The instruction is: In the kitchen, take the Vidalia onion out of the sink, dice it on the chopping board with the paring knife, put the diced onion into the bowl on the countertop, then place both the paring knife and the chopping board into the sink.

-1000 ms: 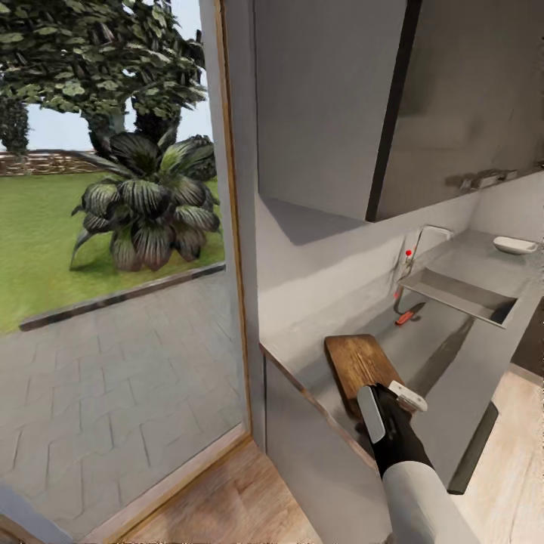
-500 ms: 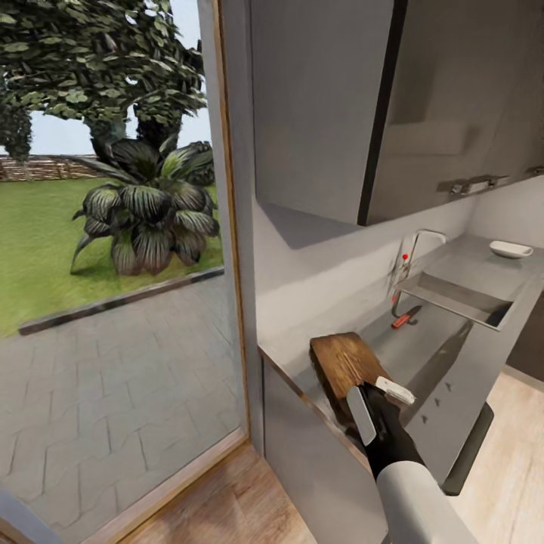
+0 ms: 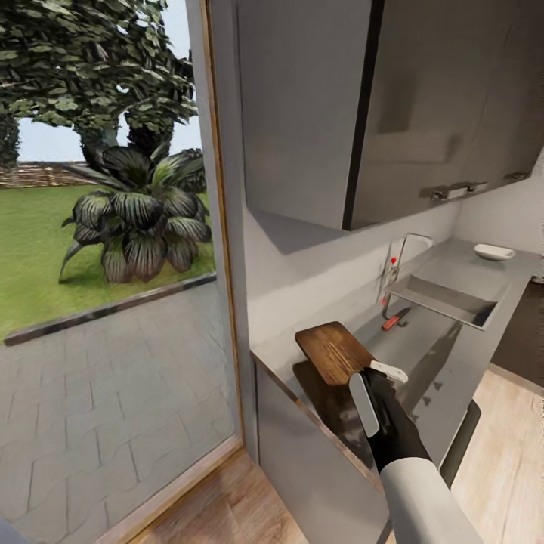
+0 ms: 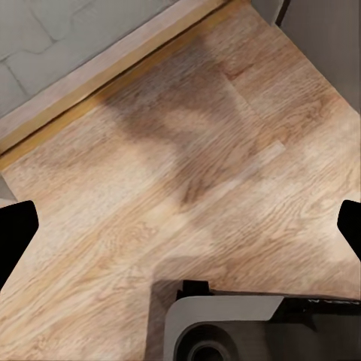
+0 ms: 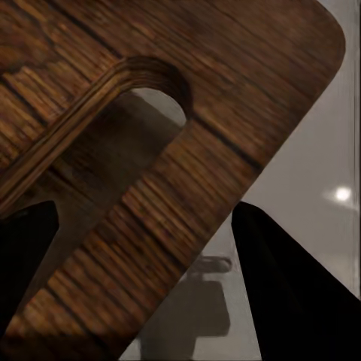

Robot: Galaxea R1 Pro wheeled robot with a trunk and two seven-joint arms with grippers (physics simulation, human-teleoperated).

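**Q:** What does the right arm carry, and where do the task's things lie?

**A:** The right gripper (image 3: 380, 387) pinches the chopping board (image 3: 332, 351) at its handle end; in the right wrist view the two dark fingers (image 5: 297, 289) straddle the board (image 5: 173, 150) beside its handle slot. The board appears lifted clear of the countertop (image 3: 446, 332), above its window-side end, with a dark shadow beneath it. The paring knife (image 3: 391, 321) lies on the countertop just beside the near end of the sink (image 3: 442, 298). The bowl (image 3: 495, 251) sits past the sink, towards the countertop's far end. The left gripper (image 4: 180, 226) is spread wide over the wooden floor (image 4: 188, 158), holding nothing.

**Q:** What could go wrong from here?

**A:** Judged from the grip at one end only, the board's free end may droop or swing and slip from the fingers. Carried low towards the sink, it could sweep the knife off the countertop's front edge or strike the tap (image 3: 408, 245).

**Q:** How many of each thing are counted?

**A:** One board, one knife, one bowl, one sink, one tap. Whether the bowl holds onion pieces is too small to tell.
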